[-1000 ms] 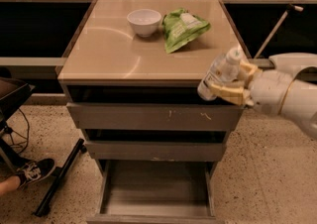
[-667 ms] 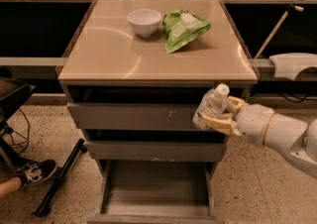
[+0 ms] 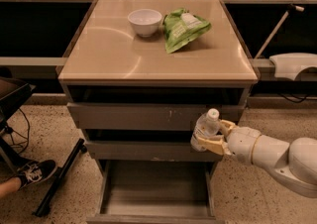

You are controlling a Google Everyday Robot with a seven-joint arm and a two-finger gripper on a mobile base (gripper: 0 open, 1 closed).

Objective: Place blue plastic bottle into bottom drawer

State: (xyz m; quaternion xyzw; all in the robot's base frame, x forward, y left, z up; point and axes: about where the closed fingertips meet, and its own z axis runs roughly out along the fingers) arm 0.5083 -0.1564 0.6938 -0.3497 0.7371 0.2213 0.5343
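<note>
Fingers (image 3: 213, 144) of the gripper (image 3: 207, 138) were clamped on the blue plastic bottle (image 3: 204, 127), holding it upright, cap up, in front of the middle drawer front (image 3: 138, 149) and above the right part of the open bottom drawer (image 3: 156, 191), likely so it could be lowered straight in.

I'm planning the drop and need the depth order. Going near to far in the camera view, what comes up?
Open bottom drawer → tool, shut on the blue plastic bottle, in front of the middle drawer front → white bowl on the cabinet top.
</note>
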